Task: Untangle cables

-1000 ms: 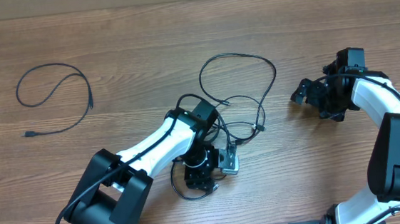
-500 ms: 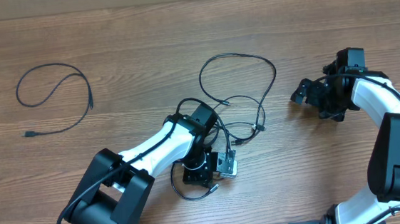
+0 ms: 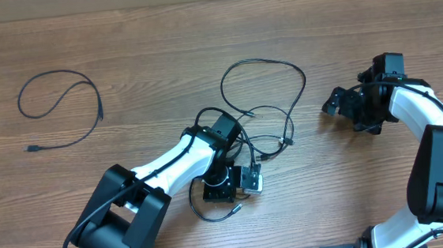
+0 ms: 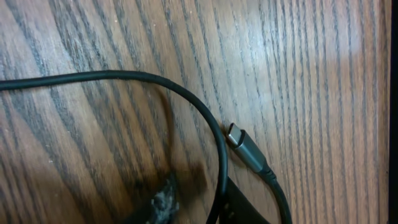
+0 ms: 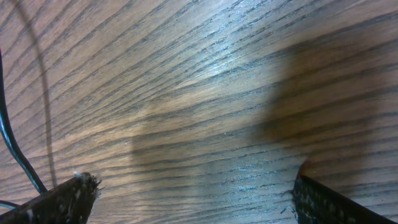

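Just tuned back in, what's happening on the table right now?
The left arm is down in the tangle of cables near the middle of the table. The left gripper has one cable running between its jaws, beside a silver-tipped plug. I cannot tell whether they have clamped it. The right gripper sits off to the right over bare wood, jaws wide open, holding nothing. A separate cable lies on its own at the far left.

my left jaws nearly cut off by the wrist view's bottom edge, whether they pinch the cable [image 4: 124, 76] between them unclear, from overhead my left arm [image 3: 173, 161] hiding part of the tangle [image 3: 258, 61], my right jaws clipped at their view's lower corners
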Robot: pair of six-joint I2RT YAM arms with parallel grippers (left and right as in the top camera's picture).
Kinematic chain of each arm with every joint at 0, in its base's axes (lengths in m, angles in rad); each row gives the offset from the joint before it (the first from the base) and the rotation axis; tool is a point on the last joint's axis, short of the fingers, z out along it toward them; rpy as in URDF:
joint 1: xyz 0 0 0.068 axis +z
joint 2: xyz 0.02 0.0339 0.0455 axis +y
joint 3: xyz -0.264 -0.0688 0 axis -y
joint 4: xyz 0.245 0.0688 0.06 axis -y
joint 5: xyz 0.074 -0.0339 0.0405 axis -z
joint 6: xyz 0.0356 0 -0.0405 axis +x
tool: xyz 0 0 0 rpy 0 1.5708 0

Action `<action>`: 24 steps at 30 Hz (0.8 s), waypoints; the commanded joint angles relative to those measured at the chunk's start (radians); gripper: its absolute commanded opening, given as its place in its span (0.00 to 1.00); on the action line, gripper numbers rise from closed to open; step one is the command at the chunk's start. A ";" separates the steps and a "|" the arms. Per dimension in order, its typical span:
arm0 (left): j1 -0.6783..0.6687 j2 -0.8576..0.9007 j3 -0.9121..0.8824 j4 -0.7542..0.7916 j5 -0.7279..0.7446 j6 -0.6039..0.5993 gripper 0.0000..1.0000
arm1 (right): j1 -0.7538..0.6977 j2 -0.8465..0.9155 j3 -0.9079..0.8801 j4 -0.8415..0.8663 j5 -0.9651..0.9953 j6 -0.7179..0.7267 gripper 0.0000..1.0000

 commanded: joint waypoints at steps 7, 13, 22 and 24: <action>0.005 0.005 -0.007 0.000 0.000 -0.015 0.04 | -0.002 -0.022 -0.006 0.005 0.011 0.000 1.00; 0.005 0.003 -0.003 -0.004 0.001 -0.015 0.04 | -0.002 -0.022 -0.006 0.005 0.011 0.000 1.00; 0.007 0.002 0.158 -0.227 0.082 -0.015 0.04 | -0.002 -0.022 -0.006 0.005 0.011 0.000 1.00; 0.007 0.002 0.201 -0.294 0.120 -0.015 0.04 | -0.002 -0.022 -0.006 0.005 0.011 0.000 1.00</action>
